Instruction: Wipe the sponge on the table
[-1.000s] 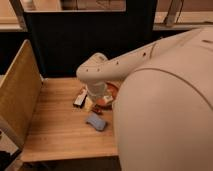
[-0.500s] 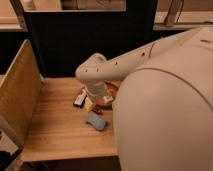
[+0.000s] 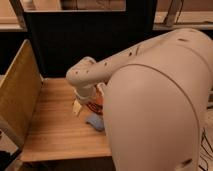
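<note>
The blue-grey sponge [image 3: 95, 121] lies flat on the light wooden table [image 3: 52, 130], well back from the front edge and partly tucked under the robot's big white body. The white arm reaches out over the table, and its gripper [image 3: 78, 106] points down just left of and behind the sponge, a short gap away. Most of the gripper is hidden under the arm's wrist.
A round orange-rimmed object [image 3: 98, 104] sits right behind the sponge, half covered by the arm. An upright wooden side panel [image 3: 17, 95] walls the table's left edge. A dark back panel [image 3: 85, 40] stands behind the table. The robot's white body [image 3: 160, 110] covers the table's right side.
The arm's wrist has shifted a little to the left and down, now covering the small white-and-dark block. The sponge has stayed in place.
</note>
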You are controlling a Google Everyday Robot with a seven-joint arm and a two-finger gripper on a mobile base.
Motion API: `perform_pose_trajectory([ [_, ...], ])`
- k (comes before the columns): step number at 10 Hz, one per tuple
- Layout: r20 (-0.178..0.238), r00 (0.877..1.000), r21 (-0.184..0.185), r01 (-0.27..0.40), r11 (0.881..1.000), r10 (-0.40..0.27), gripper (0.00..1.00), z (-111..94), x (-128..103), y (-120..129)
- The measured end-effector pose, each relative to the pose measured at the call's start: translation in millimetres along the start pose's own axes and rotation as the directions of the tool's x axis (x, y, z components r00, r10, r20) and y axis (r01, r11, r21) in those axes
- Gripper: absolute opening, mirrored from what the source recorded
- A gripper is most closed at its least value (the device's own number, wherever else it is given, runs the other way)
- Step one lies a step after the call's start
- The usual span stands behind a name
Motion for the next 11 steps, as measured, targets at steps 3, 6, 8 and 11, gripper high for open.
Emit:
perform_pose_trajectory([
  [3,-0.038,0.999,-0.012,-0.018,1.000,0.018,0.80,25,9,-11],
  [6,-0.035,0.998,-0.021,-0.054,0.998,0.054,0.80,54,6,-29],
  [8,-0.031,0.996,-0.033,-0.081,0.996,0.080,0.80,72,4,-38],
  [11,-0.035,0.992,-0.031,-0.124,0.992,0.123,0.80,84,12,-52],
])
